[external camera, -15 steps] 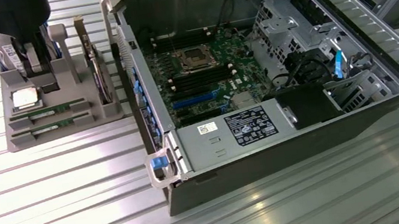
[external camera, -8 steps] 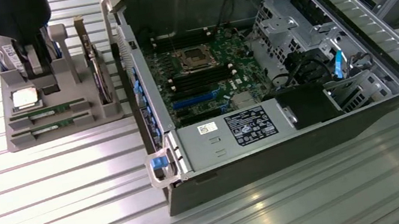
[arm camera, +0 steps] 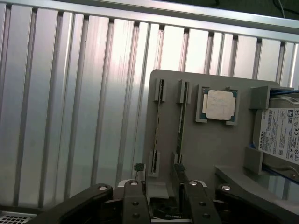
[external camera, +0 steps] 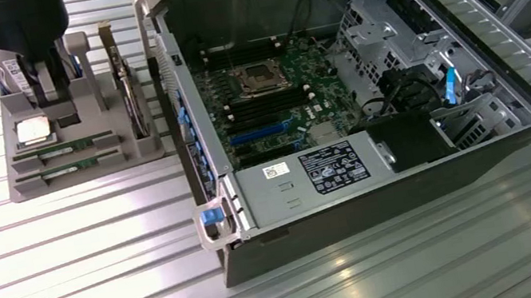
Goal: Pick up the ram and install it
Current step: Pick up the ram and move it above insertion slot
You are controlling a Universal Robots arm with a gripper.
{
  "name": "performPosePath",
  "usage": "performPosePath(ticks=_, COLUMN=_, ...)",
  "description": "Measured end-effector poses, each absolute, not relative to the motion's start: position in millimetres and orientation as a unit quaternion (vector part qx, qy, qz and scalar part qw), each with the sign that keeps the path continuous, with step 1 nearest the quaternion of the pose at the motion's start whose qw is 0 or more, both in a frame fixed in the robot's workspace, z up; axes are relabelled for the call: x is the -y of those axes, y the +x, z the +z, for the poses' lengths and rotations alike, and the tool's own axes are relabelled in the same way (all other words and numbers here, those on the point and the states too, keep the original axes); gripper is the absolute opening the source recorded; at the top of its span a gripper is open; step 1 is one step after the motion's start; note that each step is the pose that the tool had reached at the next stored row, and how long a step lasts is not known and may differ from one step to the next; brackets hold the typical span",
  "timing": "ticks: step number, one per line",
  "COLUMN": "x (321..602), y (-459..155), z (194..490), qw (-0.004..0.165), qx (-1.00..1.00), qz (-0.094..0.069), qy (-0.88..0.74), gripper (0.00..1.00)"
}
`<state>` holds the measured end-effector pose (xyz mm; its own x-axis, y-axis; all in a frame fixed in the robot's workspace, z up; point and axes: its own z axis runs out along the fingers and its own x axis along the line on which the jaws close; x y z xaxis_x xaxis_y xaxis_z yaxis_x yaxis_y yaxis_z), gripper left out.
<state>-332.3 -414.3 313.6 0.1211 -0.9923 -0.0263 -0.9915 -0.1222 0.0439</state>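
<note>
Hovering spread, the pincer [arm camera: 159,170] lines up over the ram [arm camera: 158,126] nearest the holder's [arm camera: 210,149] edge.

FREE: bare slatted surface [external camera: 83,285] across lower left and bottom of exterior view | BLOCKED upper left: grey holder [external camera: 35,190], upright expansion card [external camera: 133,90] on its case-facing side, arm [external camera: 12,21] above | BLOCKED centre-right: open computer case [external camera: 364,221] | TIGHT: narrow strip between holder and case; two ram sticks [external camera: 65,148] close together
</note>
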Motion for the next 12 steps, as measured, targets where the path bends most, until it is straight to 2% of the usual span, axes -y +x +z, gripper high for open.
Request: performPosePath(ticks=12, x=414.3, y=-333.6, z=312.0, qw=0.008, qx=0.662, qz=-0.025, qy=0.749, gripper=0.36)
